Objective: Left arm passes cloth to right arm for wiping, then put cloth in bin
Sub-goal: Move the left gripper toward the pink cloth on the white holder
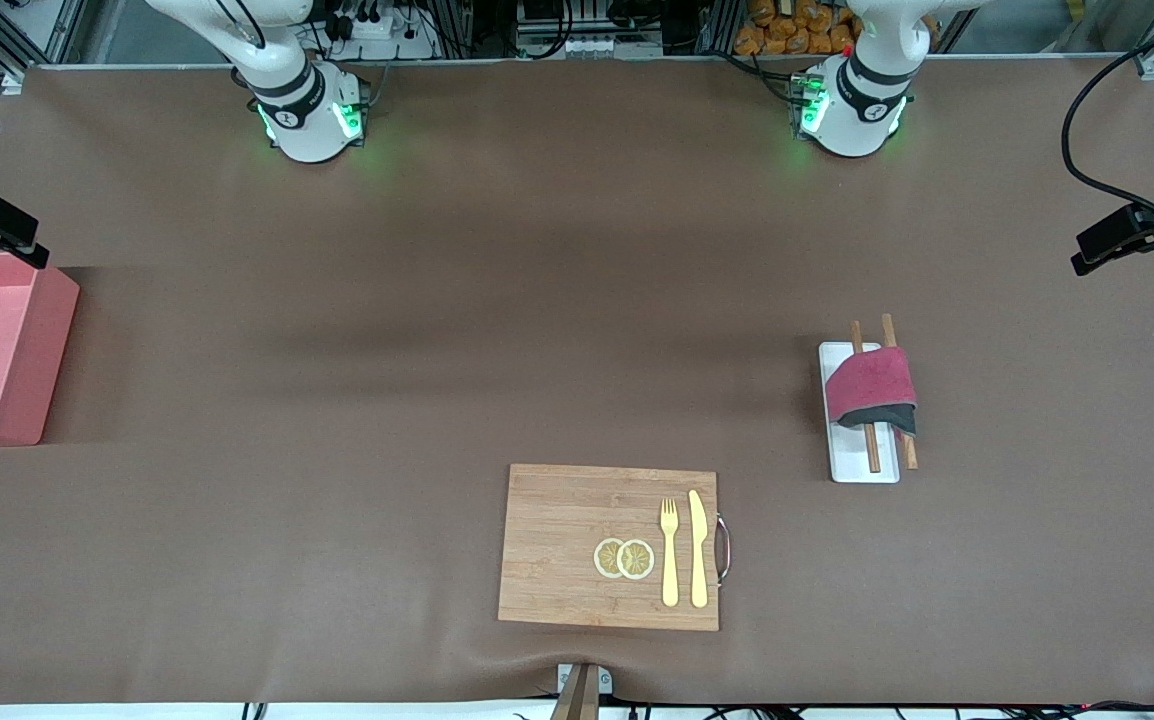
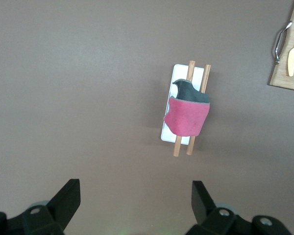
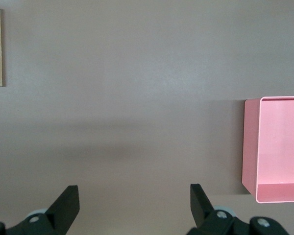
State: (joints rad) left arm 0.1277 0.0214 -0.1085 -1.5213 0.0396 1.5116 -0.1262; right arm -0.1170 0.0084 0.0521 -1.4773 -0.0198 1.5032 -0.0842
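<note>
— So, where do the grippers stand?

— Both are up over bare table, and both arms wait. The left gripper [image 2: 135, 203] has its black fingers [image 2: 66, 200] spread wide with nothing between them. The right gripper [image 3: 134, 203] is spread the same way and grasps nothing. In the front view the grippers show at the left and right edges, and white bases, lit green, along the top edge.

— And the surface?

— A brown mat covers the table [image 1: 437, 300] from end to end. Past its top edge run cables, metal frames and some orange things. The black grippers reach in at both ends.

— Where is the cloth?

— The cloth [image 1: 874, 388] lies at about three o'clock in the front view, toward the left arm's end. It is draped across two wooden chopsticks [image 1: 867, 440] on a narrow white tray [image 1: 862, 470]. Its crimson face is up and a dark grey edge shows at the end nearer the front camera. Tray and chopsticks have their long axis running from twelve to six o'clock; the cloth lies across them.

— Containers?

— The pink bin [image 1: 37, 350] sits at nine o'clock, at the right arm's end, partly cut off, and I see nothing in the part that shows. At six o'clock a bamboo cutting board [image 1: 557, 545] carries two lemon slices [image 1: 624, 558], a yellow fork [image 1: 669, 550] and a yellow knife [image 1: 698, 548], both pointing to twelve.
</note>
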